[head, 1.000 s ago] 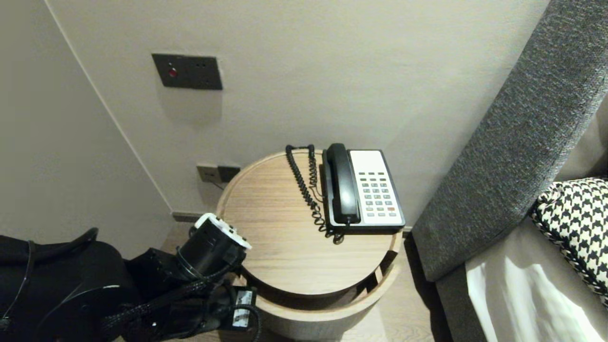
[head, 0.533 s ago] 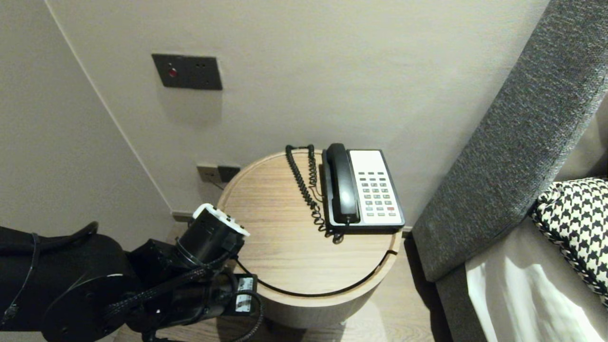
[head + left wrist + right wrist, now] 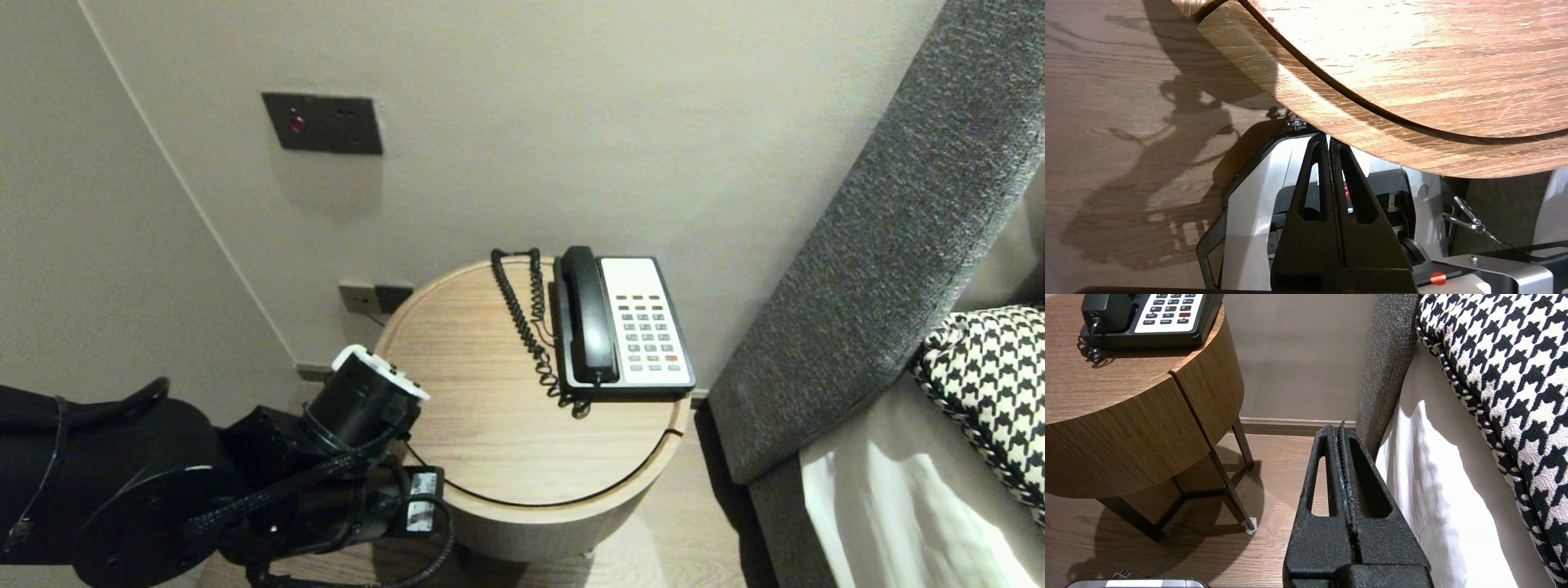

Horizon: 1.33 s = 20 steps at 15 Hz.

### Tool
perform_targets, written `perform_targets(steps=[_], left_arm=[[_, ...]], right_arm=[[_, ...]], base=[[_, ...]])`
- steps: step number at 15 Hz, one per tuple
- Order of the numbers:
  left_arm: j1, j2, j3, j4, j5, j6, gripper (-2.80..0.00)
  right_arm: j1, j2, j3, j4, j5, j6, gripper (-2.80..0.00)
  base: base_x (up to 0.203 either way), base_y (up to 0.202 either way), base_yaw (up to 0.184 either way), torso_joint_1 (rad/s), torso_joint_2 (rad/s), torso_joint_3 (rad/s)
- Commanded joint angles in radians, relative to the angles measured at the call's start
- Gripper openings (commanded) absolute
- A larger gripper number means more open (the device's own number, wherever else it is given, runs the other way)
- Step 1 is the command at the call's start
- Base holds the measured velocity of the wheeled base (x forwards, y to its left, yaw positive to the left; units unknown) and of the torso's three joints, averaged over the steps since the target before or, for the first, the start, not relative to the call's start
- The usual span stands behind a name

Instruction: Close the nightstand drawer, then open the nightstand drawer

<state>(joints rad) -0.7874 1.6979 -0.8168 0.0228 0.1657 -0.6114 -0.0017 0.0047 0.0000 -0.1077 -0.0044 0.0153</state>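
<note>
A round wooden bedside table stands against the wall, its curved drawer front flush with the body. On top sits a black and white desk phone with the handset on its cradle and a coiled cord beside it. My left arm reaches in at the table's front left. In the left wrist view my left gripper is shut and holds nothing, its tips just under the drawer's curved rim. My right gripper is shut and empty, parked low between table and bed.
A grey upholstered headboard and a bed with a white sheet and houndstooth pillow stand to the right. A dark switch panel and sockets are on the wall. The table's thin legs rest on wooden floor.
The drawer, which stuck out from the table's front a second ago, is now pushed in flush. My left arm has followed it in slightly and risen a little.
</note>
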Motion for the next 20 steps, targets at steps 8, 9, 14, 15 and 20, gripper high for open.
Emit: perform_targets(steps=[8, 9, 14, 15, 20], left_arm=[[-0.003, -0.145, 0.222, -0.001, -0.005, -0.004, -2.8], [-0.002, -0.168, 0.272, -0.003, -0.005, -0.007, -2.8], [0.01, -0.312, 0.466, -0.004, 0.005, -0.104, -2.8], [0.043, -0.342, 0.483, -0.002, 0.007, -0.108, -2.8], [0.31, -0.495, 0.479, 0.042, 0.005, 0.037, -2.8]], right_arm=[[0.0, 0.001, 0.04, -0.001, 0.0, 0.0, -2.8], [0.0, 0.001, 0.04, -0.001, 0.0, 0.0, -2.8], [0.0, 0.001, 0.04, -0.001, 0.0, 0.0, -2.8], [0.0, 0.001, 0.04, -0.001, 0.0, 0.0, -2.8], [0.0, 0.001, 0.04, -0.001, 0.0, 0.0, -2.8]], base=[[0.0, 0.0, 0.0, 0.0, 0.0, 0.0], [0.0, 0.0, 0.0, 0.0, 0.0, 0.0], [0.0, 0.0, 0.0, 0.0, 0.0, 0.0], [0.0, 0.0, 0.0, 0.0, 0.0, 0.0], [0.0, 0.0, 0.0, 0.0, 0.0, 0.0]])
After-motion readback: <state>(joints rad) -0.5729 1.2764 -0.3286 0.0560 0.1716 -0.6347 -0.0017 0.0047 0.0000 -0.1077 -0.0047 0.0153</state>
